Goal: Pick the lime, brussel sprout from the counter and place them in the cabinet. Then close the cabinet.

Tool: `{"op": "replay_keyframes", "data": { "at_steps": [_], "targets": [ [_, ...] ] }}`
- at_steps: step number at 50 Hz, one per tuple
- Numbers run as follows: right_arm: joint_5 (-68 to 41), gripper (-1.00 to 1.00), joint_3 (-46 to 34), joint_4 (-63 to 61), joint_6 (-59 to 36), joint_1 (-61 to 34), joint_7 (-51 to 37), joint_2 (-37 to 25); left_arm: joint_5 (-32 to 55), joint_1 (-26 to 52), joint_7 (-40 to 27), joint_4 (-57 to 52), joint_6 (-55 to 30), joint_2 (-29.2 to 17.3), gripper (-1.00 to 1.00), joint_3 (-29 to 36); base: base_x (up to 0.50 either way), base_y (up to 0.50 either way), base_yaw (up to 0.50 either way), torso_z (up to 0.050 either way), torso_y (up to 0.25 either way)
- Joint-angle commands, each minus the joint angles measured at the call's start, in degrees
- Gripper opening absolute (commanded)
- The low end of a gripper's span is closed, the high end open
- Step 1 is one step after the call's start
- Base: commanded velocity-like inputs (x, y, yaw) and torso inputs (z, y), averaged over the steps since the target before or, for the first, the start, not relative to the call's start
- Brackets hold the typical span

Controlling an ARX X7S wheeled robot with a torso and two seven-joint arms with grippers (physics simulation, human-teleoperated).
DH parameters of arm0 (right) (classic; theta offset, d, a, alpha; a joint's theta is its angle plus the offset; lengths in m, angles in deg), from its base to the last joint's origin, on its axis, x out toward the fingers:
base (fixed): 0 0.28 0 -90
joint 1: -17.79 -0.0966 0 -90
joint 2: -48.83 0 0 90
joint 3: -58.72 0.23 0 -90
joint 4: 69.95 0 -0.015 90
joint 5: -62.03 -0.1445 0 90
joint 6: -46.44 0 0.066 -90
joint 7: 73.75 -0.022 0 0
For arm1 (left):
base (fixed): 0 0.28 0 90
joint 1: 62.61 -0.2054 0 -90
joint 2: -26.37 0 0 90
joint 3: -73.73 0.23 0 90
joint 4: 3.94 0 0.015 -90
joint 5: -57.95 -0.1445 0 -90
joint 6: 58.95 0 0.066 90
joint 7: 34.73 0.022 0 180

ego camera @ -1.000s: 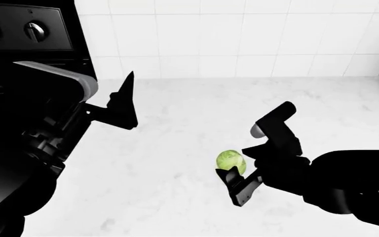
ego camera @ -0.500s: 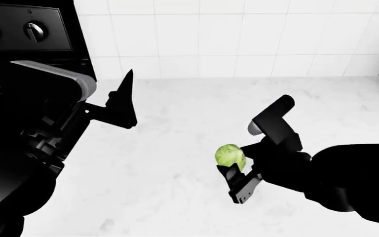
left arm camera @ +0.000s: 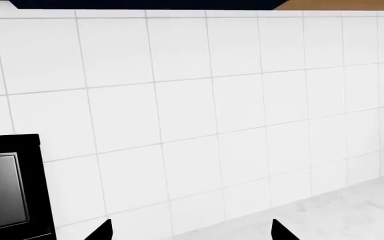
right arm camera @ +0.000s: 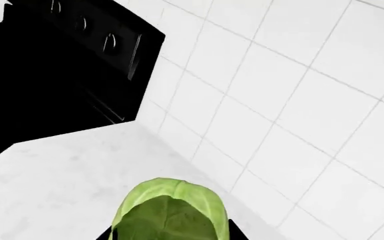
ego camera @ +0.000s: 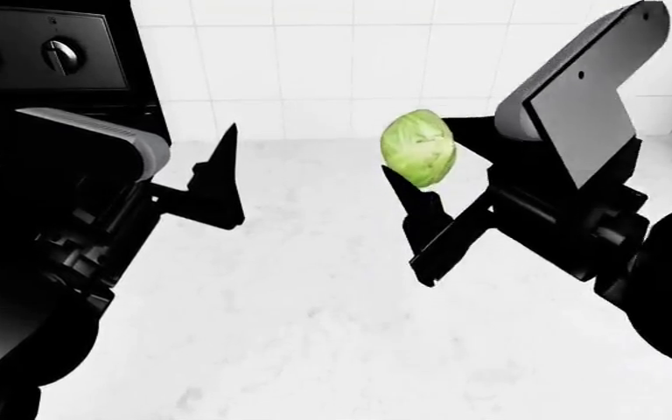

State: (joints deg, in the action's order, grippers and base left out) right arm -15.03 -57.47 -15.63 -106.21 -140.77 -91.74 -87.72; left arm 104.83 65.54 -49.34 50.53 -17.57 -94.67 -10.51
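Pale green, leafy and veined: brussel sprout clamped between the two dark fingers of the right tool, lifted well clear of the white marble table and seen against the white tiled wall. Fingers pressed to either side of the sprout, one below-left of it, the other behind. From the right wrist view, same sprout filling the lower middle, leaf ribs plain, with the black stove beyond it across the table.

Left tool left of the sprout, near the stove, holding nothing. From the left wrist view, two dark fingertips set wide apart, only tile wall between them, a corner of the black stove to one side.

No lime or cabinet interior in any view; no containers visible.
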Motion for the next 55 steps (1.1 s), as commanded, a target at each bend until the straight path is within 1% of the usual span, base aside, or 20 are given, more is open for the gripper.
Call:
{"op": "replay_keyframes", "data": {
  "at_steps": [1,19,29,39,55],
  "targets": [
    [4.5,-1.00,1.2,-5.0,2.0,-7.8,0.9,1.5,1.3,-5.4,-1.1,-1.7,-1.2,-0.3,1.00,1.4,0.00,0.01,0.01,0.000,0.000],
    [8.9,-1.00,-0.4,-4.1,6.0,-13.1,6.4,7.8,1.7,-5.4,-1.4,-1.6,-1.0,-0.3,1.00,1.5,0.01,0.02,0.01,0.000,0.000],
    [9.7,-1.00,-2.1,-2.8,6.8,-16.1,7.6,12.1,0.6,-6.0,-0.3,-0.5,0.8,-0.5,1.00,1.8,0.01,0.02,0.01,0.000,0.000],
    [11.6,-1.00,-3.6,-1.6,7.7,-17.8,8.5,15.1,0.1,-6.3,0.2,0.0,1.6,-0.5,1.00,2.1,0.00,0.01,0.01,0.000,0.000],
    [19.8,-1.00,-8.2,5.2,8.7,-24.9,10.4,20.9,1.0,-6.0,-0.5,-0.5,1.1,-0.7,1.00,1.9,0.00,0.01,0.01,0.000,0.000]
  ]
}}
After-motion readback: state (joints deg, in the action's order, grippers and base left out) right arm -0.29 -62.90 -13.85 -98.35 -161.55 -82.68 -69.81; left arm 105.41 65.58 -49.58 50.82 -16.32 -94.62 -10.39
